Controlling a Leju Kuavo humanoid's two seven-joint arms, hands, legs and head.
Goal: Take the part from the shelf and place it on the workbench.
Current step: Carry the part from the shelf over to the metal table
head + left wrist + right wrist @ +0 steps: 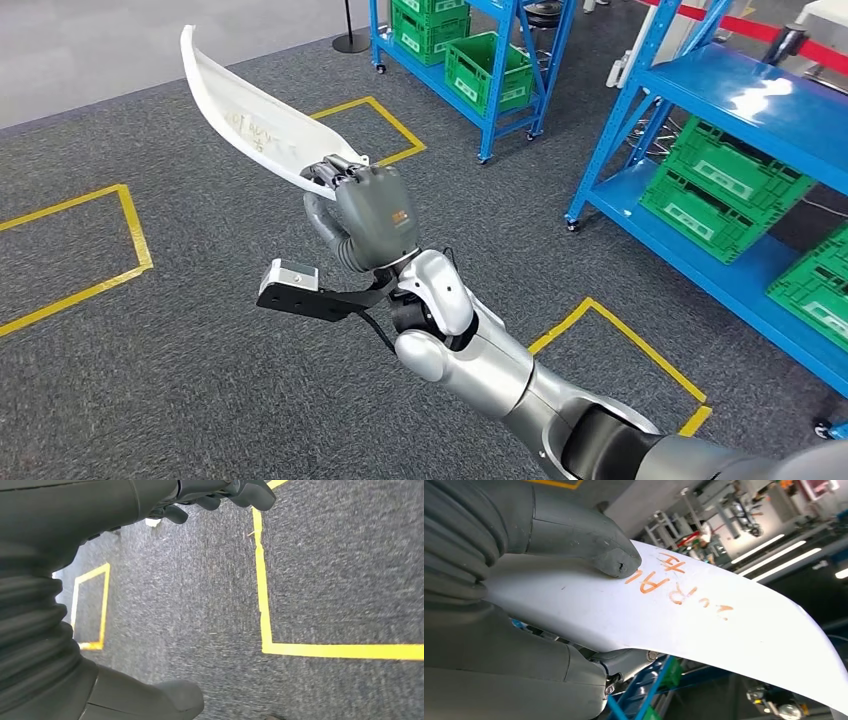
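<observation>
The pick-up looks done: the right hand (pixel 368 215) holds the part (pixel 255 115), a long, curved white panel with orange handwriting on it, up in the air above the grey carpet (pixel 200 380), well clear of the blue shelves (pixel 740 110) with their green crates (pixel 720 185) off to the robot's right. What is left, by my reading, is the carry and the set-down, and no table is in sight to judge how far that is. The panel is gripped at its near end, low edge inside the hand, and the rest sweeps up and away from the fingers, tapering to a tip beyond the hand. In the right wrist view the thumb (pixel 614 560) presses on the panel's white face just beside the writing, with the darker fingers under it, so the grip is a firm pinch across the sheet. The left hand (pixel 220 492) hangs over the carpet near yellow floor tape (pixel 265 605), fingers loosely curled, nothing in it.
</observation>
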